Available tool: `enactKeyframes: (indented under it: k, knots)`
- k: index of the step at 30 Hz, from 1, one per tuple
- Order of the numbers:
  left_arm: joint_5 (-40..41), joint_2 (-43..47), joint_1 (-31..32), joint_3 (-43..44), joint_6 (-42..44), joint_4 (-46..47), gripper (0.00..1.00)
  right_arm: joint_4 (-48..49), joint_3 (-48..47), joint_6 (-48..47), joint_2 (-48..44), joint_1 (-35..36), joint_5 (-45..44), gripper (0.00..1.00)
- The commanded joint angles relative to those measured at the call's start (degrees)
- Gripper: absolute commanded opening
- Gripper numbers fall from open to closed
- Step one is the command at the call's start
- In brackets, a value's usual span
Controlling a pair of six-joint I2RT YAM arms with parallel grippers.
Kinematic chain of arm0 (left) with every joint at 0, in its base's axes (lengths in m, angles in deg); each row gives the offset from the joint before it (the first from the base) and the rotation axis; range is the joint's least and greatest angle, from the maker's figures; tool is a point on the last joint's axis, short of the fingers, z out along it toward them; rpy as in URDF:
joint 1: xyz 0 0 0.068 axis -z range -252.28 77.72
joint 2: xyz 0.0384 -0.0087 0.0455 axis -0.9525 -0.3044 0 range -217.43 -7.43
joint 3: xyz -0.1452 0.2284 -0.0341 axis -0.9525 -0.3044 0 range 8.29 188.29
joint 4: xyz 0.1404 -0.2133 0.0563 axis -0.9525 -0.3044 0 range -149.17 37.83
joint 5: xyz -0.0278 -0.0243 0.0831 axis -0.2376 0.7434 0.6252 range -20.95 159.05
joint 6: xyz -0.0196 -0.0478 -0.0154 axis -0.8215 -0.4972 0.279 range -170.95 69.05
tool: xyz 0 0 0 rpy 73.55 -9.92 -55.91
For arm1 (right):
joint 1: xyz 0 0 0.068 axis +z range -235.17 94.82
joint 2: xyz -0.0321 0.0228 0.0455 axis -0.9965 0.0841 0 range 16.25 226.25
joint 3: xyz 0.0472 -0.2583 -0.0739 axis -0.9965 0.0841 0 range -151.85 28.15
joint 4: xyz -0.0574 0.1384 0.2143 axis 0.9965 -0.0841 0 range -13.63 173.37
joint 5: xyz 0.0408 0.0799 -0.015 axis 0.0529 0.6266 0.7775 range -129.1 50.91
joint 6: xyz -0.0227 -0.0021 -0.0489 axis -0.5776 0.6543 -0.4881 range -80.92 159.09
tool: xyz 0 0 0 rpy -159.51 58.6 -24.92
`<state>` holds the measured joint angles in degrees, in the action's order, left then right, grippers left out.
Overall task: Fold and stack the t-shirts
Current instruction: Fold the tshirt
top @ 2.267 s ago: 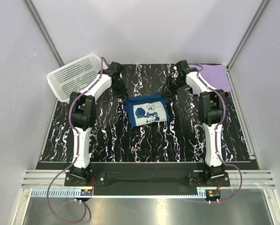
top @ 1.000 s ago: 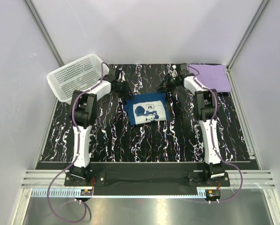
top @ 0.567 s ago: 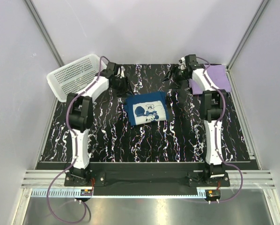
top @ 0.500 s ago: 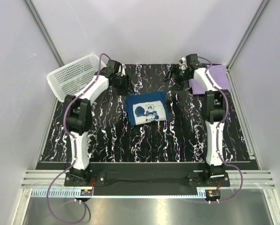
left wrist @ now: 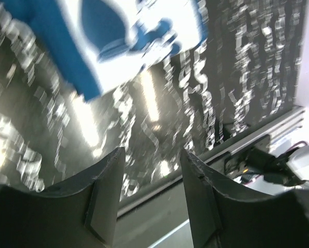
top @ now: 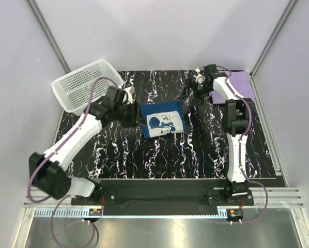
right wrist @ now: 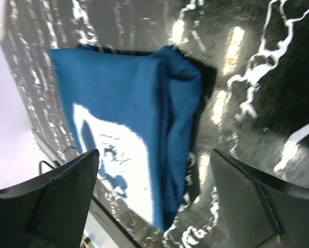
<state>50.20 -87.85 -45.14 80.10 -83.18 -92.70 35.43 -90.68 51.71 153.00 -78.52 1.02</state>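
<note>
I see black marbled table (top: pixel 159 155) under everything. White basket (top: pixel 85 82) at far-left corner. Teal-blue shirt (top: pixel 162 120) folded into rough square near table centre, white print up. Lavender shirt (top: pixel 240 85) lies flat at far-right corner, well apart from teal one; 2 shirts not stacked. Left gripper (left wrist: pixel 152 155) just beside teal shirt's left edge, fingers partly spread, nothing between. Right gripper (right wrist: pixel 154 155) near teal shirt's far-right corner, jaws wide, empty.

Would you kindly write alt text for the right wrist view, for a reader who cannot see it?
A folded teal-blue t-shirt with a white print lies on the black marbled table. The open right gripper frames it from the bottom corners, holding nothing.
</note>
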Motion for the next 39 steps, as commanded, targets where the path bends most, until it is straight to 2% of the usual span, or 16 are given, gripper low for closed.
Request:
enactKeyframes:
  k: [1,9,15,19,23,24,27,28,29,34,39]
  knots:
    - [4.1,7.2,-0.3,-3.8,-1.2,-3.4,0.52,-0.3,-3.6,-4.8,1.7,0.4,0.6,0.96]
    - [5.4,16.5,-0.5,-12.9,-4.3,-4.6,0.53,-1.5,-4.4,-7.0,6.4,0.9,2.2,0.94]
    - [6.3,20.0,-0.7,-14.5,-4.8,-5.9,0.54,-2.0,-4.3,-6.1,9.3,5.0,1.1,0.88]
    - [6.0,21.4,-1.2,-14.1,-5.4,-6.0,0.56,-0.8,-4.0,-2.7,10.8,8.1,-2.7,0.82]
    - [4.9,22.2,-2.8,-13.0,-5.2,-6.6,0.56,-1.0,-5.8,-0.8,13.5,8.9,-6.7,0.61]
    - [4.9,22.4,-3.1,-12.7,-5.1,-6.9,0.56,-1.1,-6.0,-0.7,13.7,9.1,-7.3,0.49]
    - [4.8,23.3,-3.6,-11.8,-4.8,-7.9,0.57,-0.2,-6.7,-0.1,14.0,9.3,-8.4,0.21]
    - [4.7,23.5,-3.8,-11.6,-4.9,-8.1,0.57,-0.2,-7.4,-0.8,14.0,9.3,-8.7,0.05]
    - [4.7,23.7,-3.9,-11.7,-4.9,-8.4,0.57,0.3,-7.5,-1.0,13.5,9.4,-9.8,0.01]
    - [4.2,25.0,-4.1,-12.1,-5.0,-8.9,0.57,1.5,-9.1,-2.2,10.6,9.4,-9.9,0.0]
    - [4.4,26.8,-4.3,-14.1,-5.4,-8.5,0.58,1.4,-7.0,-4.5,2.4,10.0,-19.2,0.0]
